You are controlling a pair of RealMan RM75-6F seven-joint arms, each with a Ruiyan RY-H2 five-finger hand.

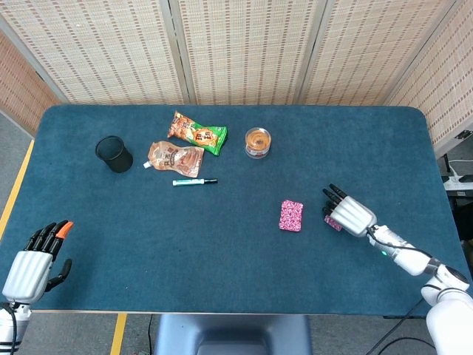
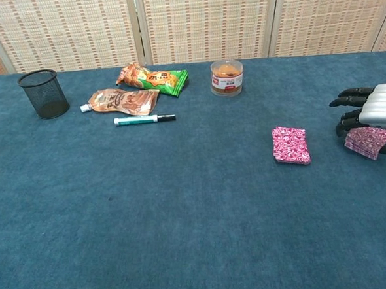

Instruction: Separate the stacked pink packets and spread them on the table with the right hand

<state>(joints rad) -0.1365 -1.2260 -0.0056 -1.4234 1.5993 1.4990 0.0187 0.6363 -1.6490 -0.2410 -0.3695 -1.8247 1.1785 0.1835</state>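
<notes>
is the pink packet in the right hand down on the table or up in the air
Down on the table, it seems: in the chest view the pink packet rests tilted under the right hand, with table showing around it. Actual contact is hard to confirm.

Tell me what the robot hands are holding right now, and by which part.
The right robot hand holds one pink packet by its sides, between the fingers and thumb. The left robot hand holds nothing.
</notes>
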